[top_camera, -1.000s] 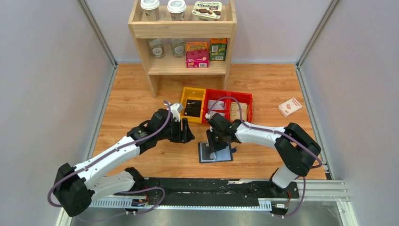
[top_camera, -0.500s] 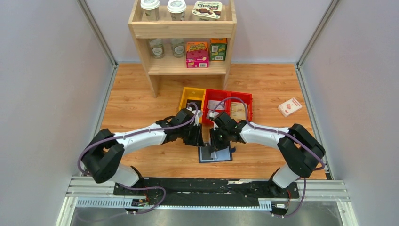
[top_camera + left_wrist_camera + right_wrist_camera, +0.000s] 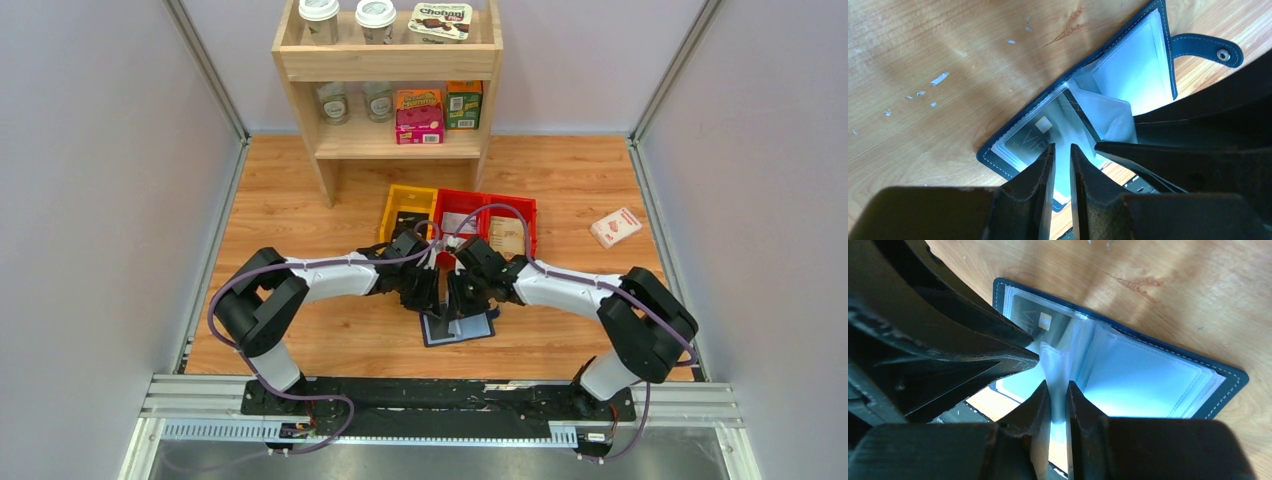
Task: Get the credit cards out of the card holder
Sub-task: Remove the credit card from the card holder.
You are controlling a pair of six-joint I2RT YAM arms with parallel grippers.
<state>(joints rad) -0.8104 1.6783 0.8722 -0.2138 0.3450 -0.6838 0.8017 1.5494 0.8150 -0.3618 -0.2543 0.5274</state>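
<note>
Lying in the half of the open card holder (image 3: 478,330) away from its snap tab (image 3: 1205,48), black credit card (image 3: 1048,127), near edge just under narrow left fingers (image 3: 1040,175), grip unclear. Pinched upright at the holder's spine by the right fingers (image 3: 1035,410), a clear sleeve (image 3: 1055,370).

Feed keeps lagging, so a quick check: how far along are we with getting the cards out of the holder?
Done: the card holder lies open on the table. In hand: the right gripper pinches a clear sleeve upright; the left gripper has its tips close together at the black card, grip unclear. Left: that card is still sleeved.
</note>
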